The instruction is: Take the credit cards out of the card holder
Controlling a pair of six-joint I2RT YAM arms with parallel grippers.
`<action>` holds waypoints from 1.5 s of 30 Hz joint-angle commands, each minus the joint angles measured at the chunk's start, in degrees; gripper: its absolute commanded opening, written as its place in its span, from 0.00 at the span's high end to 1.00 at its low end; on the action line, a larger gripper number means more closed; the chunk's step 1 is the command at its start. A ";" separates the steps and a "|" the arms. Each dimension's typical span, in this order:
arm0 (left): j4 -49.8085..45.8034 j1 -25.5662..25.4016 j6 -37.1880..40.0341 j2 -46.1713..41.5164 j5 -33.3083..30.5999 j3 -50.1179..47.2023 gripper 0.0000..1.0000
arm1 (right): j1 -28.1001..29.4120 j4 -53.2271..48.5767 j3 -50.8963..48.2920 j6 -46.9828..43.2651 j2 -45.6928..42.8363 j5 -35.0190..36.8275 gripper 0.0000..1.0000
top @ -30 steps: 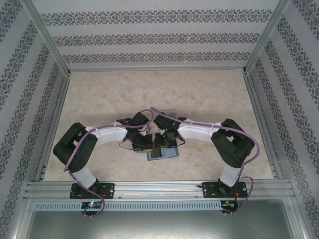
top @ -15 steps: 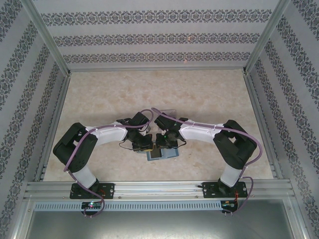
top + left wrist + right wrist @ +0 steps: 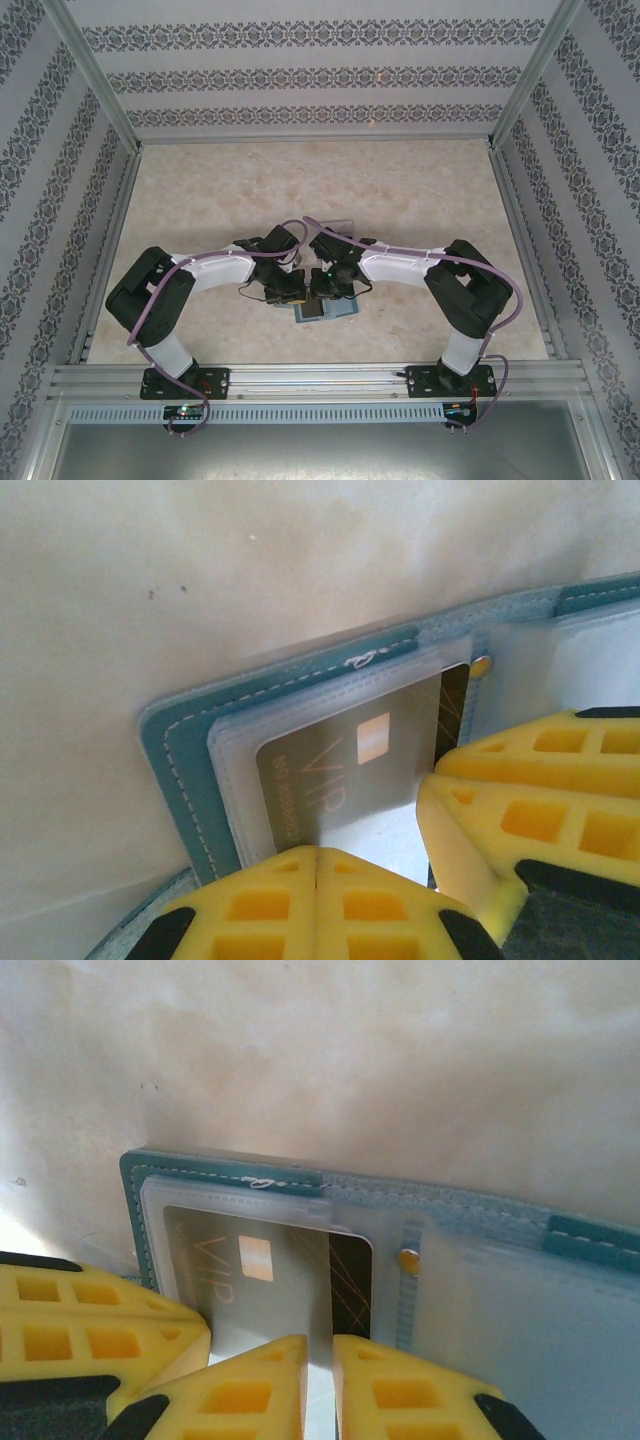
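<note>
left end effector point(image 3: 316, 852) fully closed, yellow fingers point(image 3: 280, 880) pressed tip to tip, nothing visible between them, tips set at the near edge of the open card holder point(image 3: 172, 765). directly ahead of those tips: a frosted clear sleeve point(image 3: 232, 770) with a brown credit card point(image 3: 330, 770) marked "vip" lying flat inside it, orange chip patch facing up. just right of the left end effector, almost touching it: the right end effector point(image 3: 320, 1348), narrow, with a thin slit between its fingers and its tips at the near edge of the same credit card. cannot tell whether card or sleeve edge is pinched in that slit. ahead and slightly right of the right end effector: a dark strip of the card showing bare past the sleeve's edge, then a small brass stud point(image 3: 407, 1259) on the holder's spine. further right of that end effector: the second half of the holder, pale frosted pockets, contents not readable. card holder lying open and flat on the cream bench point(image 3: 150, 570), teal stitched border outermost to the left of the left end effector. from overhead, both wrists nose to nose over the holder, in the near half of the bench.
</note>
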 commanded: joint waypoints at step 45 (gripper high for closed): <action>-7.72 -2.62 2.51 2.85 -3.01 5.85 1.00 | -1.42 -4.70 -1.15 -0.42 -4.13 3.62 0.70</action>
